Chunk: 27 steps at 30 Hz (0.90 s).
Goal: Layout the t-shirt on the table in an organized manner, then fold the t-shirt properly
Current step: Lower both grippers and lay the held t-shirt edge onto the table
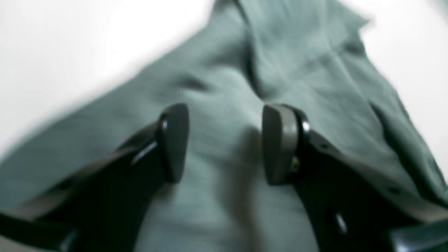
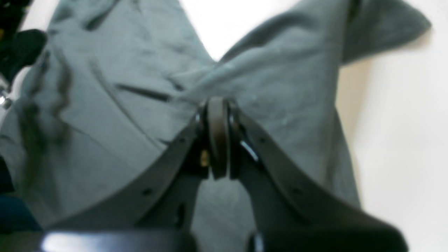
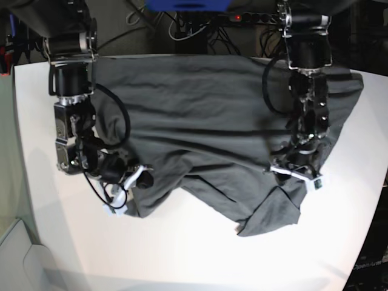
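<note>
T-shirt (image 3: 206,115): one; table (image 3: 200,254): one; arms: two

Wrist views blurred and washed-out; base view sharper, background dim.

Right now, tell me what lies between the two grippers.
Only the t-shirt: in the base view its wrinkled grey cloth spans the whole stretch from the right gripper to the left gripper, over the table.
</note>
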### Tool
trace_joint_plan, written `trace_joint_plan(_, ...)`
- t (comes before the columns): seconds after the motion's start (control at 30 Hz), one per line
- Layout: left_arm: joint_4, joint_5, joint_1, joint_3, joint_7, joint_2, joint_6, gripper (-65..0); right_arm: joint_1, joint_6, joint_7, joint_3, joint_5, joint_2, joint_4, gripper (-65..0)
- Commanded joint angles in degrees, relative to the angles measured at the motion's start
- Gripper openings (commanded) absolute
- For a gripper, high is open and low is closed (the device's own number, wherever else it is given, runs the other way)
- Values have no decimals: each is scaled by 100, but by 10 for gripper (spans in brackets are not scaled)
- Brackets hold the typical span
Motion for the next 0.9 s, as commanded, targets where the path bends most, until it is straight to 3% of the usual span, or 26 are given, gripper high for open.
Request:
trace_joint_plan(0.0, 80, -31, -240, 141, -172, 53, -58, -321, 129, 38, 98, 24, 88, 32, 29, -650)
trace_joint_plan(0.17, -456, 4, -741, 476, -181, 432, -58, -321, 24, 47, 106, 16, 88, 58, 46, -650)
trace_joint_plan(0.3, -1229, 13, -1031, 484, -181, 396, -58, -321, -126, 47, 1, 33, 88, 305, 407, -650)
trace_joint_plan(0.47, -1766, 4, -1102, 476, -313, -149, -58, -321, -134, 47, -166, 51, 105, 542, 688, -650)
trace_joint_plan(0.63, -1792, -22, -944, 476, -647, -667, -49, -321, -134, 47, -184, 51, 105, 551, 697, -650)
trace_joint_plan(0.87, -1722, -31, -759, 476, -630, -940, -49, -321, -134, 47, -184, 16, 105, 208, 670, -650)
